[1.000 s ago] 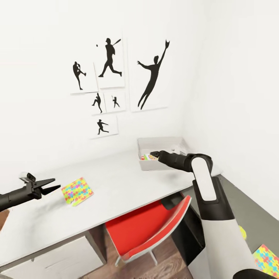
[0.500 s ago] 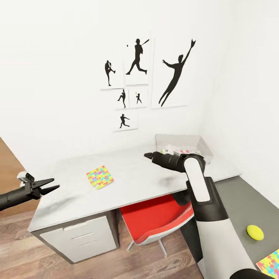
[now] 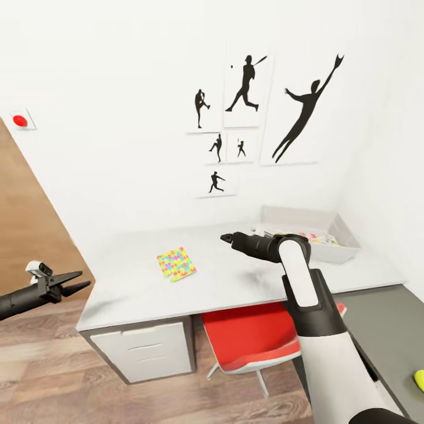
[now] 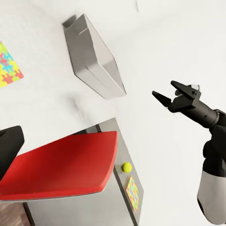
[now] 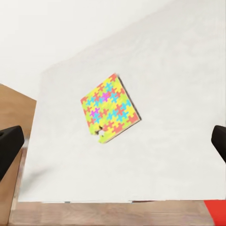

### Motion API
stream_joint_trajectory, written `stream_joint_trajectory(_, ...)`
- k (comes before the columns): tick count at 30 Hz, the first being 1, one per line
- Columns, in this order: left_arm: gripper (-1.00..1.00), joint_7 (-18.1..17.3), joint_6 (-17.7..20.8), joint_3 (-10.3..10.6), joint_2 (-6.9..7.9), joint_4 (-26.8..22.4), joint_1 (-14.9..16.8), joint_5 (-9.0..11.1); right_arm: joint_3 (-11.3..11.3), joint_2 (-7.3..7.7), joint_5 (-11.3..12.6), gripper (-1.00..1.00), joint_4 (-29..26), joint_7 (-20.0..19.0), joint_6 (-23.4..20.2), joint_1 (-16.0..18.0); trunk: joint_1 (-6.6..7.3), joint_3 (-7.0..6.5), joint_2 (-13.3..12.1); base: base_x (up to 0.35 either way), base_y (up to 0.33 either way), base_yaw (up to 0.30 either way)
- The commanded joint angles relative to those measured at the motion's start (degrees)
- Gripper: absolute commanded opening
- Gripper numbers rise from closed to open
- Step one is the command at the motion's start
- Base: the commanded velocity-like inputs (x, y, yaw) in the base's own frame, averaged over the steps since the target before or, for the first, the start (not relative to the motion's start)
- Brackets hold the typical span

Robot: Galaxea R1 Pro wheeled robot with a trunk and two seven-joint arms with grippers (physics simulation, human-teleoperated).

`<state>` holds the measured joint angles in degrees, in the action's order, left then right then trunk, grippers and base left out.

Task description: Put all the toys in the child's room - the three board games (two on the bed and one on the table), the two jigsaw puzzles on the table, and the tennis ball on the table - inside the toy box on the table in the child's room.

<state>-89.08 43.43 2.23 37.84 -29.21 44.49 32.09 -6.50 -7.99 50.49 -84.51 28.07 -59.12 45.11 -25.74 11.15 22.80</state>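
At mid-frame in the head view the puzzle (image 3: 176, 264) lies flat on the table (image 3: 235, 282), with the toy box (image 3: 330, 247) at the right. Right gripper (image 3: 226, 238) hovers at center, spread and empty; left gripper (image 3: 79, 280) at lower left, likewise spread, empty.

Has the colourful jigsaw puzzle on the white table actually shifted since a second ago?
No. The colourful jigsaw puzzle keeps its spot on the white table; the camera moved.

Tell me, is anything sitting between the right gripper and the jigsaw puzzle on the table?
Nothing visible. The right gripper hangs above bare table, and the jigsaw puzzle lies flat by itself. The right wrist view shows the puzzle unobstructed between the open fingers.
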Motion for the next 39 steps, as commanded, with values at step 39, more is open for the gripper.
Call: stream_joint_trajectory(39,1.00,-0.23,0.65,0.14,1.64,0.03,0.07,0.35,0.83,0.81,0.74,1.00,-0.80,6.90,-0.21,0.17,-0.04,1.65,0.12,0.127,0.138,0.214)
